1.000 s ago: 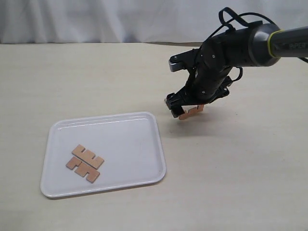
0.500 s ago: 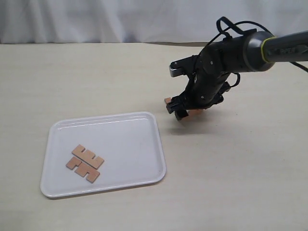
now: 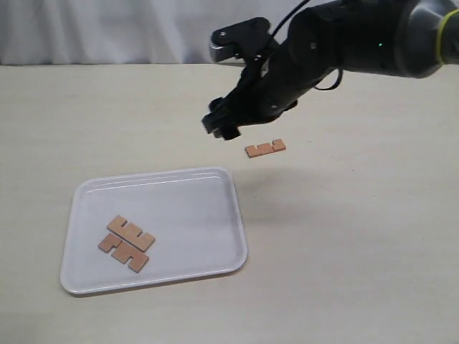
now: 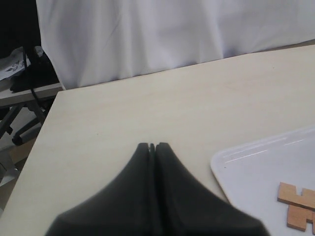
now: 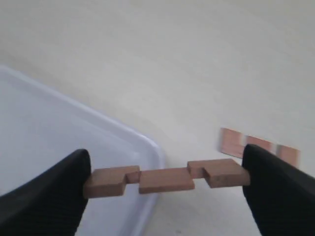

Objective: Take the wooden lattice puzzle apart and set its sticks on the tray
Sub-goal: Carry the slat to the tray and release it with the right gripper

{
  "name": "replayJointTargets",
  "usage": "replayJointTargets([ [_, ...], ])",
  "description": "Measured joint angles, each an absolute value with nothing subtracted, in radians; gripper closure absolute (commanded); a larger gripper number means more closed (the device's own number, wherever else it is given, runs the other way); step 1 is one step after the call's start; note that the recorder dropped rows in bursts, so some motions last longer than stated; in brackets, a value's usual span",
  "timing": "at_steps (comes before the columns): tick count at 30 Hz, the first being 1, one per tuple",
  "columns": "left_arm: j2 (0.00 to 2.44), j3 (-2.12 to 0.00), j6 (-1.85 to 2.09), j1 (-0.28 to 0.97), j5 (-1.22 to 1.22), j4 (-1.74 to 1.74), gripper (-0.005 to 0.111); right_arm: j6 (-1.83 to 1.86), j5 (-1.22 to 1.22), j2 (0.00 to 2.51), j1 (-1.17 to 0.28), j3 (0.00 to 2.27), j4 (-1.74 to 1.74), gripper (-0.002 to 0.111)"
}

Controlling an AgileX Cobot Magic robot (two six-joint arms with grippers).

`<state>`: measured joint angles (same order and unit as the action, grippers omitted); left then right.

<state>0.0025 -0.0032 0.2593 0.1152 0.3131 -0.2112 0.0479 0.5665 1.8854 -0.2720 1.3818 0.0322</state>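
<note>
Grasps the lifted stick (image 5: 165, 179) end to end in the right hand (image 3: 224, 125). Has the loose stick (image 3: 265, 148) on the counter (image 3: 344, 236) at that hand's 4 o'clock, the tray (image 3: 201, 208) with two sticks (image 3: 127, 244) at 7 o'clock. Clenches the left hand (image 4: 152, 147) on nothing.

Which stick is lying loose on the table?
The lone stick beyond the tray's far corner; two sticks lie on the tray, a fourth stick sits in the right gripper.
</note>
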Motion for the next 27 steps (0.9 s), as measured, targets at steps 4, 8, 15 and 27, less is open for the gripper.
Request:
replayJointTargets([
  [4,0.002,-0.003,0.259,0.115,0.313,-0.211,0.107,0.143,0.522,1.908,-0.393,1.382,0.099,0.102],
  [8,0.002,-0.003,0.259,0.115,0.313,-0.211,0.107,0.202,0.411,2.008,-0.530,1.382,0.116,0.102],
  [15,0.002,-0.003,0.259,0.115,0.313,-0.211,0.107,0.208,0.281,2.119,-0.594,1.382,0.119,0.009],
  [27,0.002,-0.003,0.259,0.115,0.313,-0.211,0.107,0.187,0.325,1.938,-0.529,1.382,0.101,0.004],
])
